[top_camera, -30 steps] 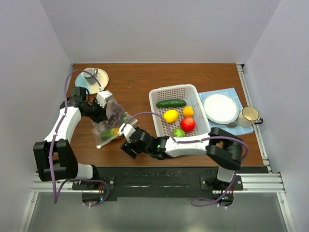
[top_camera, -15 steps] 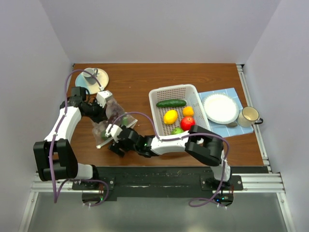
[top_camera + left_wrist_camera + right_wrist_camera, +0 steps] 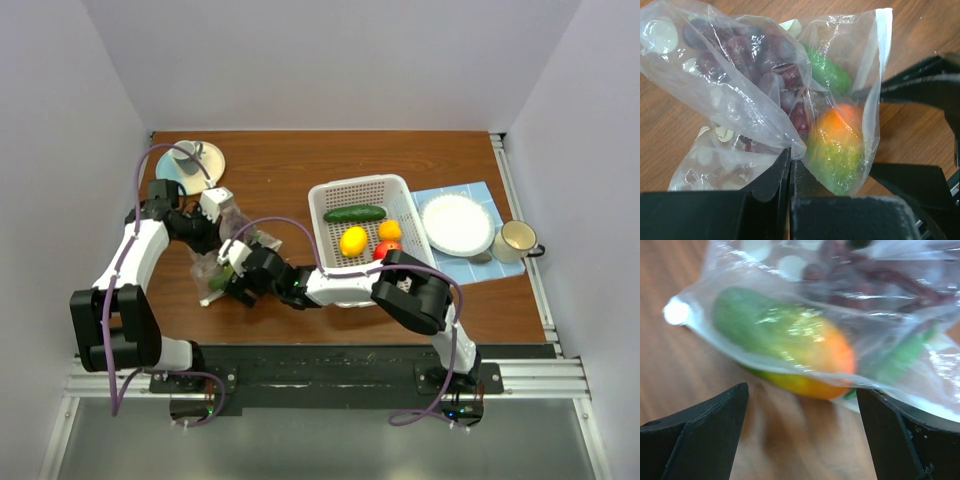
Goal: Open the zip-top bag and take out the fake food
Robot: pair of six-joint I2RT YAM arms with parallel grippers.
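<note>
The clear dotted zip-top bag (image 3: 210,266) lies at the table's left with fake food inside. My left gripper (image 3: 222,222) is shut on a fold of the bag (image 3: 760,125), its fingertips (image 3: 789,162) pressed together. Through the plastic I see purple grapes (image 3: 740,55), a green piece (image 3: 829,75) and an orange-green fruit (image 3: 840,145). My right gripper (image 3: 225,282) stands open just in front of the bag (image 3: 850,295), its fingers (image 3: 705,430) on either side of the orange-green fruit (image 3: 790,345), with nothing gripped.
A white perforated basket (image 3: 322,196) right of the bag holds a cucumber (image 3: 354,213), a lemon (image 3: 353,240), an orange (image 3: 390,229) and a red fruit (image 3: 383,248), partly covered by my right arm. A white plate (image 3: 457,222), a mug (image 3: 515,240) and a saucer (image 3: 212,160) stand further off.
My right arm has swung left to the bag's near edge and its jaws have opened wider. The left gripper has kept its hold on the bag.
</note>
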